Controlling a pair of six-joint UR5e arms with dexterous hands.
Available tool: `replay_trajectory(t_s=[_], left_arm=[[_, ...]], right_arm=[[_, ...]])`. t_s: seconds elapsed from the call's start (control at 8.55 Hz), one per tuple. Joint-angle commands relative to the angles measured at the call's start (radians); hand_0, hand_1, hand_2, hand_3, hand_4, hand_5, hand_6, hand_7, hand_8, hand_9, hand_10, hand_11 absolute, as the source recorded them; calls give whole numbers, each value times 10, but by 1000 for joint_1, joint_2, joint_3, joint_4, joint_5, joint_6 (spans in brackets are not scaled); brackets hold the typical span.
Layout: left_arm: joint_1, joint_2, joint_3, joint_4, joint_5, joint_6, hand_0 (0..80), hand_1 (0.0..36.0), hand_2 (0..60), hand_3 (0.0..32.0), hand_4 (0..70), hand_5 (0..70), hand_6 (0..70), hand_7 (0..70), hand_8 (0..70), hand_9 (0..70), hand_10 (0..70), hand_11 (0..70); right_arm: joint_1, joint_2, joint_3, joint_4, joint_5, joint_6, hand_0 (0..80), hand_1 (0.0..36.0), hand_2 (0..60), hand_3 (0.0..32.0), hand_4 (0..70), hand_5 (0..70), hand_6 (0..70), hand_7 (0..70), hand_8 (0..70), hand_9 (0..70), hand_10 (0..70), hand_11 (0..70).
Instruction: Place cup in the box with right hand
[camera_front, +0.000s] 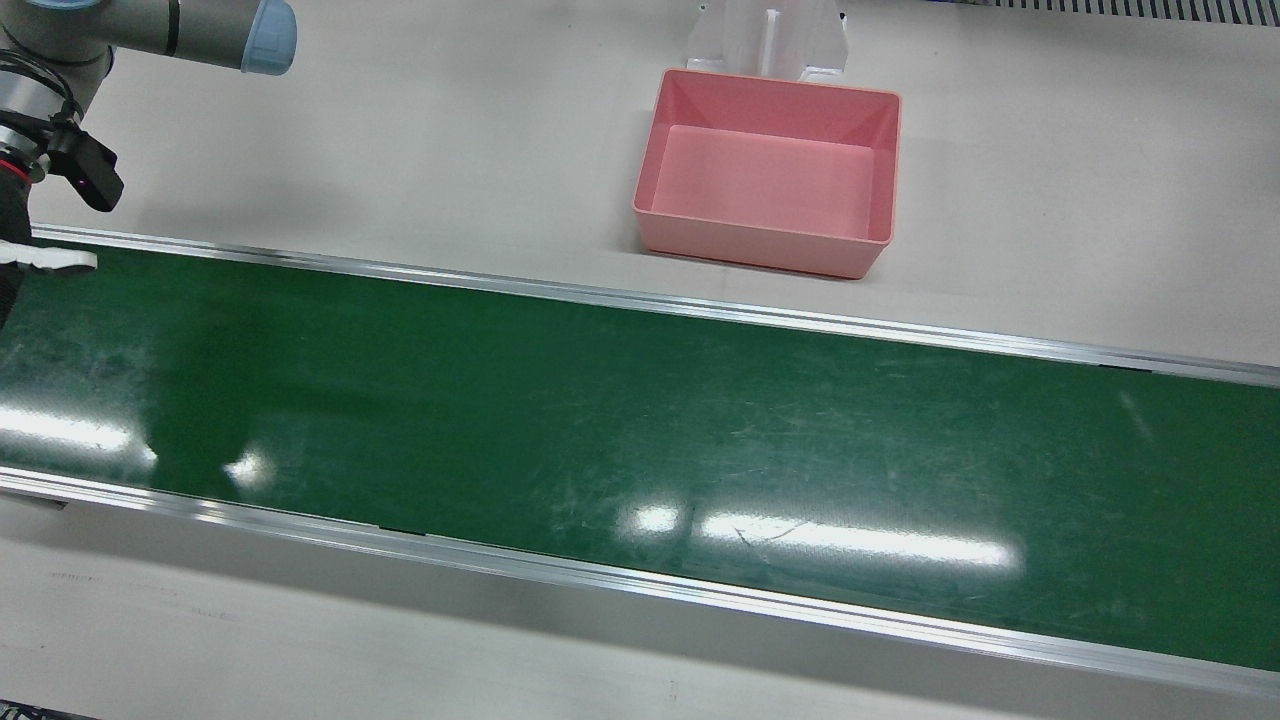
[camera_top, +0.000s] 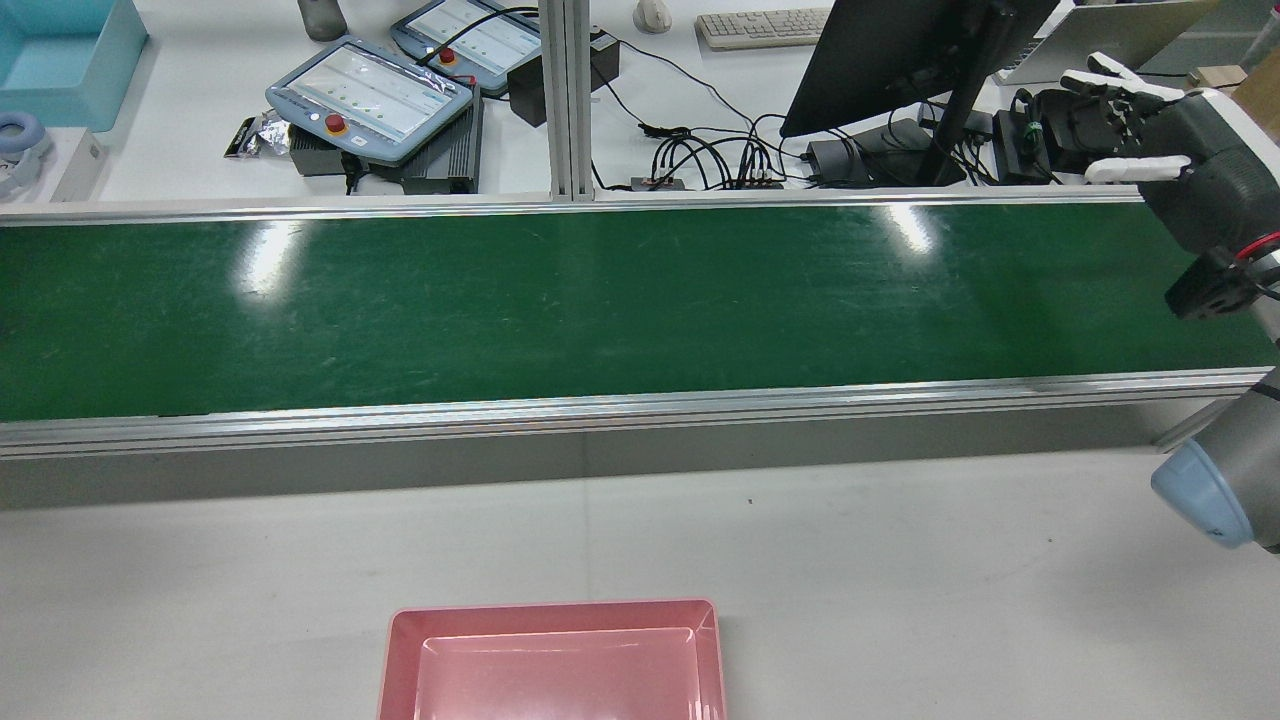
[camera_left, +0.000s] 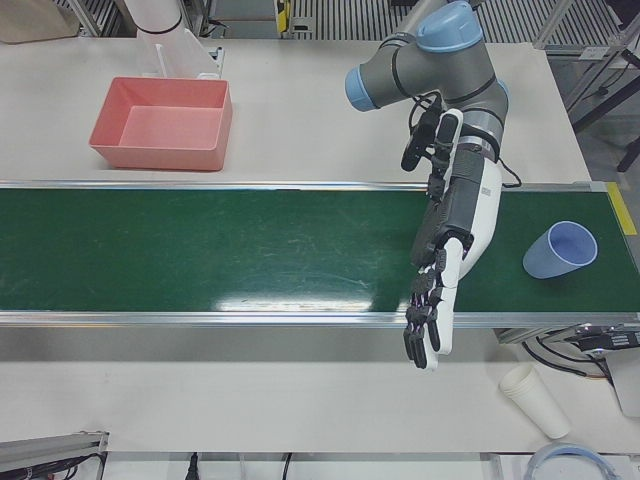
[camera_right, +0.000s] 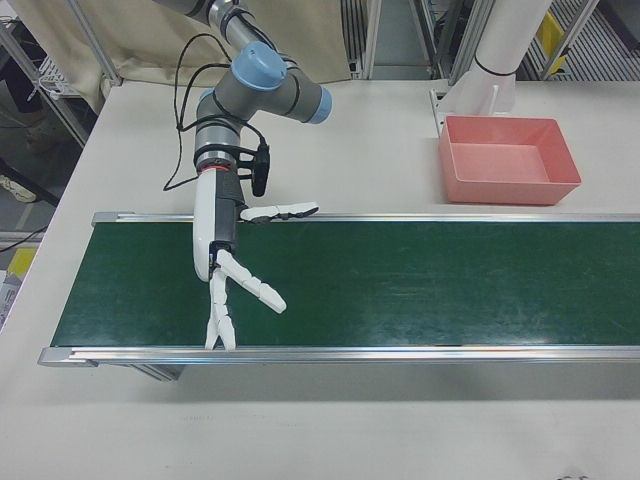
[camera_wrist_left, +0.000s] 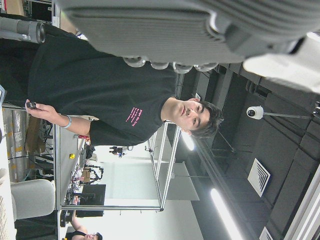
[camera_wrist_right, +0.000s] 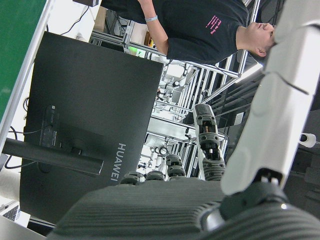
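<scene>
A light blue cup (camera_left: 560, 250) sits on the green belt (camera_left: 220, 250) at its far right end in the left-front view, to the right of my left hand (camera_left: 430, 310). That hand is open and empty, fingers stretched over the belt's near edge. My right hand (camera_right: 235, 290) is open and empty, fingers spread above the belt's other end; it also shows in the rear view (camera_top: 1150, 130), and one finger (camera_front: 50, 258) shows in the front view. The pink box (camera_front: 760, 245) stands empty on the white table behind the belt, and shows in the rear view (camera_top: 555, 612) and right-front view (camera_right: 510, 188).
A white pedestal stands right behind the box. Stacked white paper cups (camera_left: 535, 400) lie off the belt's end. Across the belt are teach pendants (camera_top: 370, 100), a monitor (camera_top: 900, 50) and cables. A person (camera_wrist_left: 125, 100) stands there.
</scene>
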Motion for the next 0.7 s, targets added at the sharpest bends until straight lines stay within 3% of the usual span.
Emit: replay_trajectory(t_s=[0.0, 0.23, 0.47, 0.59], left_arm=[[0, 0, 0, -1, 0, 0, 0, 0, 0, 0, 0, 0, 0, 0, 0, 0, 0, 0], [0, 0, 0, -2, 0, 0, 0, 0, 0, 0, 0, 0, 0, 0, 0, 0, 0, 0], [0, 0, 0, -2, 0, -2, 0, 0, 0, 0, 0, 0, 0, 0, 0, 0, 0, 0], [0, 0, 0, -2, 0, 0, 0, 0, 0, 0, 0, 0, 0, 0, 0, 0, 0, 0]], right_arm=[[-15, -4, 0, -2, -6, -2, 541, 170, 54, 0, 119, 55, 41, 116, 0, 9, 11, 39], [-17, -11, -3, -2, -8, -58, 542, 128, 0, 0, 139, 48, 33, 84, 0, 2, 0, 18], [-15, -39, -3, -3, -6, -72, 503, 89, 18, 0, 75, 33, 3, 0, 0, 0, 0, 0], [-15, -42, -3, -3, -6, -72, 488, 60, 8, 0, 63, 27, 0, 0, 0, 0, 0, 0]])
